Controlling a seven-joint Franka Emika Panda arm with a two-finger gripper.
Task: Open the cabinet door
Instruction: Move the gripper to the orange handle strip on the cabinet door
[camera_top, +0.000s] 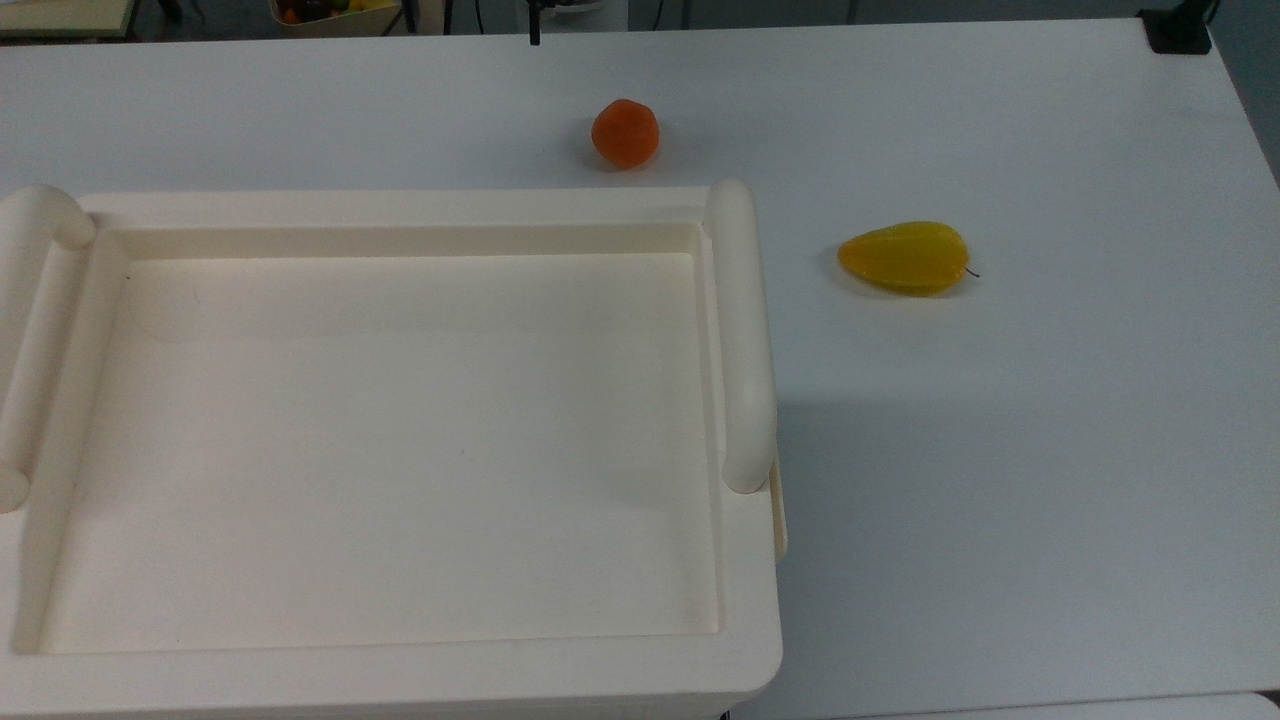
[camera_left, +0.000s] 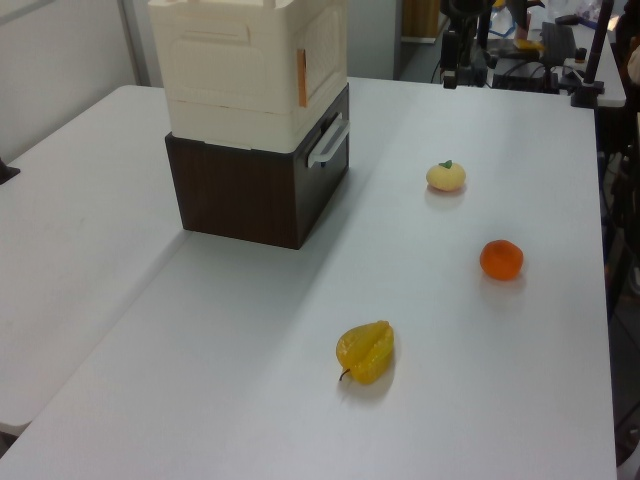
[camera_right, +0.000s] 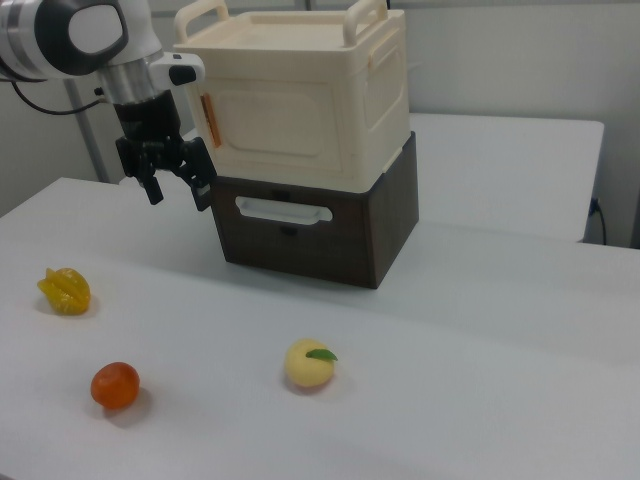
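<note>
A cream plastic cabinet (camera_right: 300, 95) sits on top of a dark brown wooden drawer unit (camera_right: 320, 225) on a white table (camera_right: 450, 350). In the right view, the cabinet door (camera_right: 275, 125) is the panelled front face of the cream cabinet, lying flat and closed against the body, with a thin orange strip (camera_right: 209, 122) along its left edge. The robot's black gripper (camera_right: 175, 184) hangs at the right view's left, well out in front of the cabinet and high over the table; its two fingers (camera_right: 199, 175) are spread wide apart and hold nothing. A white arm segment rises above it toward the upper left corner. The drawer unit has a pale bar handle (camera_right: 283, 210) on its front.

Fruit lies scattered on the table in front: a yellow starfruit (camera_right: 65, 290), an orange (camera_right: 115, 385) and a pale peach with a green leaf (camera_right: 310, 365), all well apart from the cabinet.

From the top view, the cabinet's roof is a wide recessed tray (camera_top: 400, 440) with a rounded tubular handle (camera_top: 745, 330) along its right side
</note>
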